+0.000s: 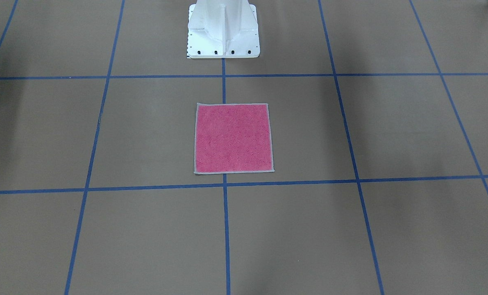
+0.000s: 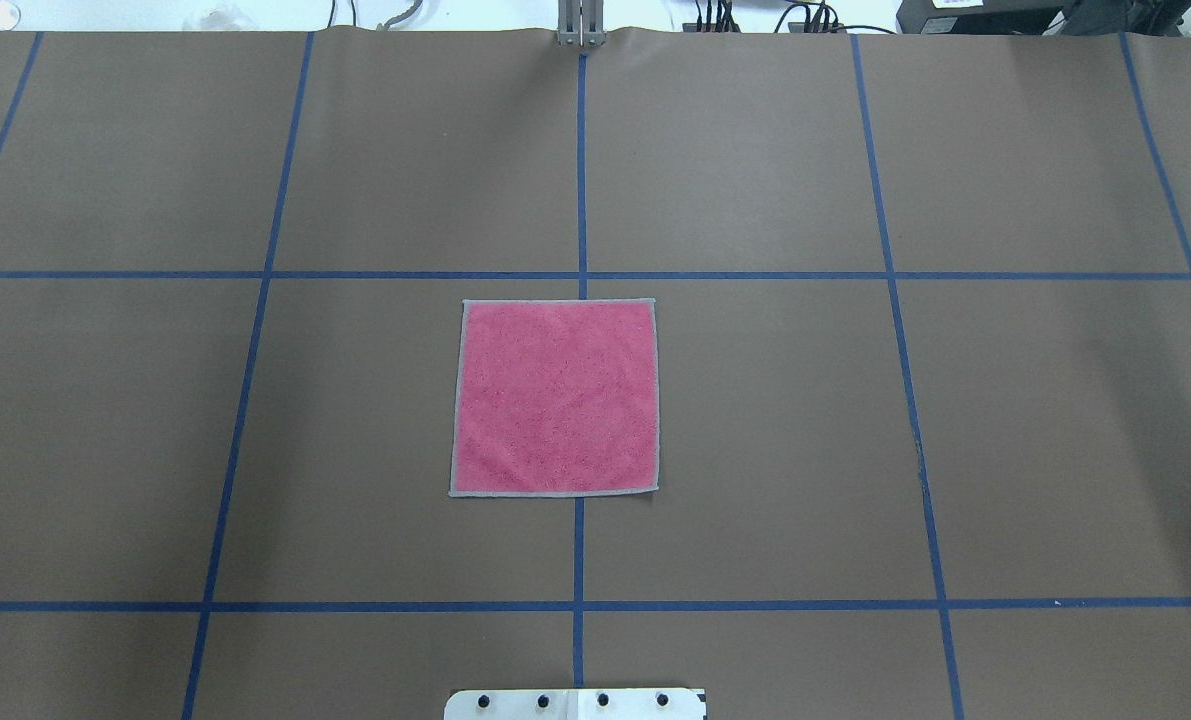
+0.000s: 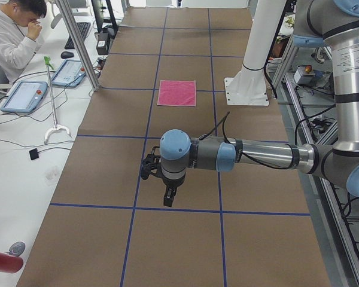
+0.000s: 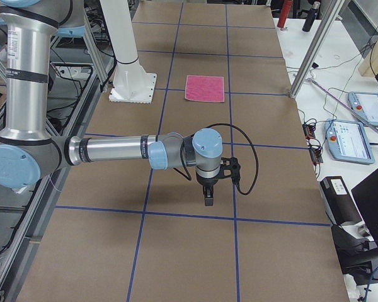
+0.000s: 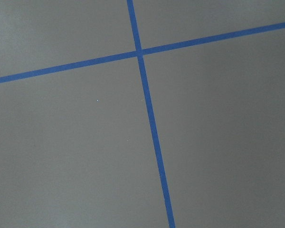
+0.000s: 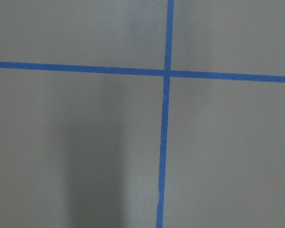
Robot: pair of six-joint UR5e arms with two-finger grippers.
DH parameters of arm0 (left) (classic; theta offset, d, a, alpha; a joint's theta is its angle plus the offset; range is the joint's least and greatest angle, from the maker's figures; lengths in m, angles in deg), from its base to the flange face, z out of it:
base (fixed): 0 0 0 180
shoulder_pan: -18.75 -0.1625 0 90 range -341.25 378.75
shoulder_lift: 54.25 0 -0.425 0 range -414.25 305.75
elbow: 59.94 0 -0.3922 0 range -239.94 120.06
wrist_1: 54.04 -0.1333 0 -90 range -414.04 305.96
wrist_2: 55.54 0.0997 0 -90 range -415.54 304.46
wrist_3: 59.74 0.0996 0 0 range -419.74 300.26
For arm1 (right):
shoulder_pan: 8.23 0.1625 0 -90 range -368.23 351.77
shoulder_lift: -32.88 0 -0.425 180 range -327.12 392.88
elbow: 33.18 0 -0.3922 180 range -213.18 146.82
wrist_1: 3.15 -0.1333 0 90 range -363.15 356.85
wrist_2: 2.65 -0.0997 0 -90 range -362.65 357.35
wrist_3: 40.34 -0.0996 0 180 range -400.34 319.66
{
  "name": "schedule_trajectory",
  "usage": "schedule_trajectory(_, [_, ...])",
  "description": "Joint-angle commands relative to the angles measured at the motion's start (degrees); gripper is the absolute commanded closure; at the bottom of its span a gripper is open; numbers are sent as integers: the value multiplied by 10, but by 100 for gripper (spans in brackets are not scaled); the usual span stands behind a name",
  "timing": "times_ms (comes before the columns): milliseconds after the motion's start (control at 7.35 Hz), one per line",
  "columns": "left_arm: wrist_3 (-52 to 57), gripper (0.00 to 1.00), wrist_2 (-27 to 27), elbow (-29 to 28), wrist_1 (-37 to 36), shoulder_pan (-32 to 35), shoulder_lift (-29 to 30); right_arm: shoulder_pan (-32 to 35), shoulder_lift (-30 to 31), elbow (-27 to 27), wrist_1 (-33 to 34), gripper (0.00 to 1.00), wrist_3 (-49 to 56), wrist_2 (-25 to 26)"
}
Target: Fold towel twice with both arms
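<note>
One towel (image 2: pixel 555 397) lies flat and unfolded on the bench (image 2: pixel 755 450), pink face up, with its light grey edging showing along all four sides. It sits astride the middle one of the blue tape lines (image 2: pixel 581 150), which runs under it. Its far edge is just short of a cross line, and its near edge is turned toward the single white pedestal (image 1: pixel 223 30). Nothing touches it.

Two arms are in view, both well apart from the towel. The left arm (image 3: pixel 251 154) reaches out level over its own end of the bench, and the left gripper (image 3: pixel 168 200) points down above the brown paper, near a tape crossing. The right arm (image 4: pixel 113 151) does the same at the other end, with the right gripper (image 4: pixel 207 200) hanging downward. I cannot tell whether either gripper's fingers are spread or pressed together, as only the side views show them.

Each wrist view shows bare bench and one crossing of two tape lines.

One operator (image 3: pixel 12 36) sits beside the bench, with two pendants (image 3: pixel 25 95) near him.
</note>
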Motion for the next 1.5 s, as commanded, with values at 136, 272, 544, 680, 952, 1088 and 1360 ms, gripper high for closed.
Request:
schedule_trajectory(136, [0, 0, 3, -9, 29, -1, 64, -1, -9, -9, -112, 0, -3, 0])
schedule_trajectory(272, [-1, 0, 0, -10, 42, 0, 75, 0, -10, -10, -115, 0, -3, 2])
schedule_trajectory(544, [0, 0, 0, -22, 73, -1, 87, -1, -12, -11, -124, 0, 3, 5])
schedule_trajectory(680, [-1, 0, 0, -32, 114, -2, 89, -2, -12, -11, -156, 0, -8, 16])
schedule_trajectory(952, [-66, 0, -1, -27, 155, -50, 95, -47, -21, -5, -168, 0, -87, 14])
schedule_trajectory(1088, [-156, 0, 0, -25, 172, -98, 108, -70, -34, 5, -171, 0, -156, 14])
schedule_trajectory(1360, [-353, 0, 1, -25, 255, -167, 121, -146, -60, 12, -256, 0, -384, 20])
